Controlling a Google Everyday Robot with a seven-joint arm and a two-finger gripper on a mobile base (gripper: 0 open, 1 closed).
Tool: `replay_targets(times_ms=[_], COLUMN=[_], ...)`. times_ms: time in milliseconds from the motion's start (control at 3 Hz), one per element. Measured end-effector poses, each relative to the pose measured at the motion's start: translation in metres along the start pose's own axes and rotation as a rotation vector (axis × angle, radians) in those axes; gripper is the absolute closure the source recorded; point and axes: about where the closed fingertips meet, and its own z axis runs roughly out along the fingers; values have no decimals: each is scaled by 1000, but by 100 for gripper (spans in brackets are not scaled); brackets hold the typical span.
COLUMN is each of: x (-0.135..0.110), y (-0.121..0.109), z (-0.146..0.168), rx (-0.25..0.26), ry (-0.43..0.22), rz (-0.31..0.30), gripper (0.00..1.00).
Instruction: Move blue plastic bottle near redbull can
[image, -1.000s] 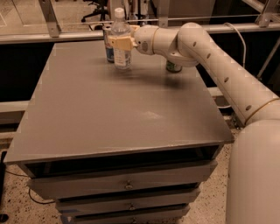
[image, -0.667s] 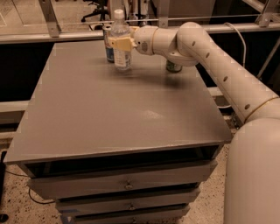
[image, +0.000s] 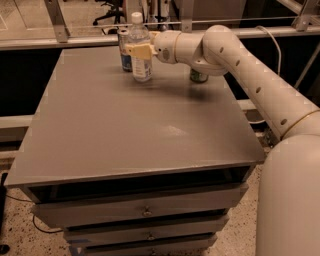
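The hand (image: 135, 49), over the far edge of the grey counter (image: 125, 135) just right of the slim silver-and-blue redbull can (image: 123, 54), is opening round the clear plastic water bottle with white cap (image: 142, 70). I'd finish opening and back away gently, no nudging the can. The white arm (image: 235, 60) reaches in level from the right, past a green can (image: 198, 76).

pincer (image: 138, 50) releasing bottle (image: 142, 68), redbull can (image: 124, 54) tight behind, front tabletop (image: 135, 135) seemingly open
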Motion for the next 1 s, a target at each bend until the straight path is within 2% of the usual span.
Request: replay_targets(times_ms=[333,667,1000], x=[2,3,4], y=[-1,-3,-5], z=[-2,-4,-8], rx=[3,7,14], ry=[5,8,8], rz=[-6,-14,-20], gripper=[12,0,0])
